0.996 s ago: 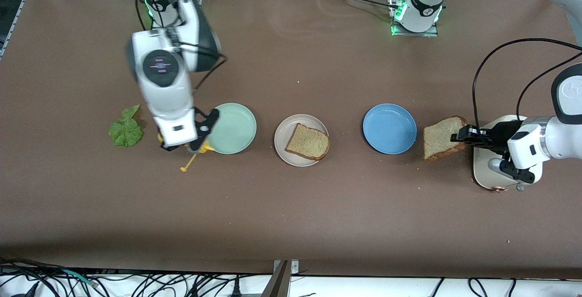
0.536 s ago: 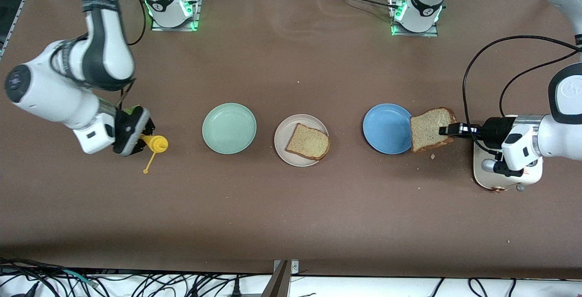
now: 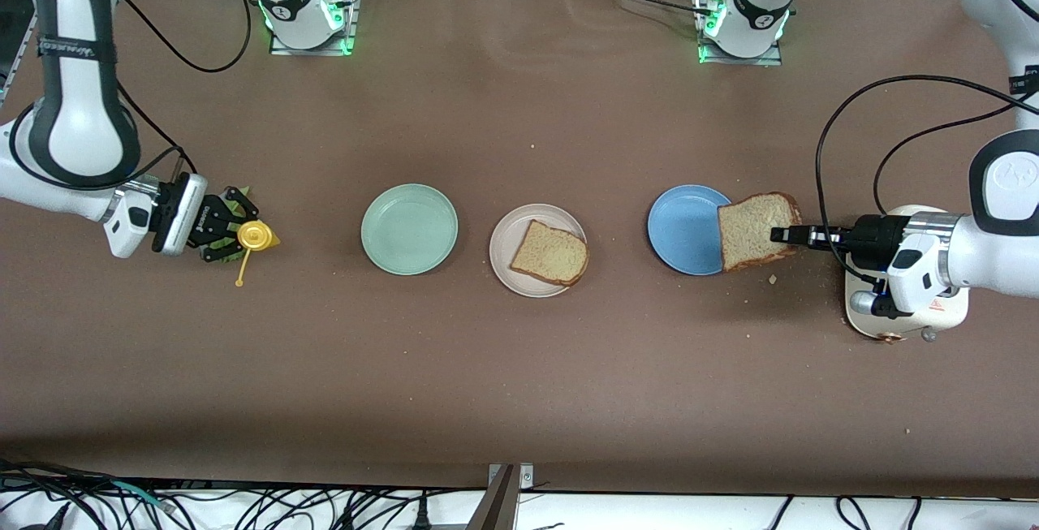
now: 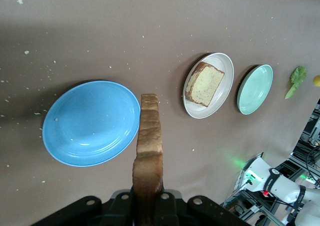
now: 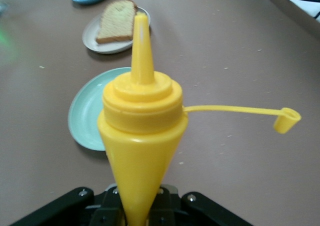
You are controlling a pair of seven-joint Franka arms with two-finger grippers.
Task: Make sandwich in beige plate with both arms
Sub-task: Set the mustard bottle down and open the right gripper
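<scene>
The right pincer (image 3: 217, 226) is now sitting farther toward the right arm's end of the worktop (image 3: 519, 384) than a moment ago, having swung away from the mint green plate (image 3: 409, 229); it is pinching a yellow squeeze bottle (image 3: 254, 236) and hanging over the green lettuce leaf (image 3: 240, 194), which it is now mostly covering; the bottle's cap strap is dangling loose from its neck; the left pincer (image 3: 781, 234) has been carrying its toast slice (image 3: 756, 230) away from the cream toaster (image 3: 909, 321), so the slice is now overlapping the rim of the blue plate (image 3: 684, 230); the left pincer is clamping that slice by its crust edge, holding it on edge in the air; counting things, there are three plates lying in a row, mint green, beige and blue; there are two toast slices, one in the air and one lying flat on the beige plate (image 3: 511, 266), which is sitting between the other two plates; that resting slice (image 3: 551, 252) is the only food on the beige plate; there is one lettuce leaf, one bottle and one toaster
</scene>
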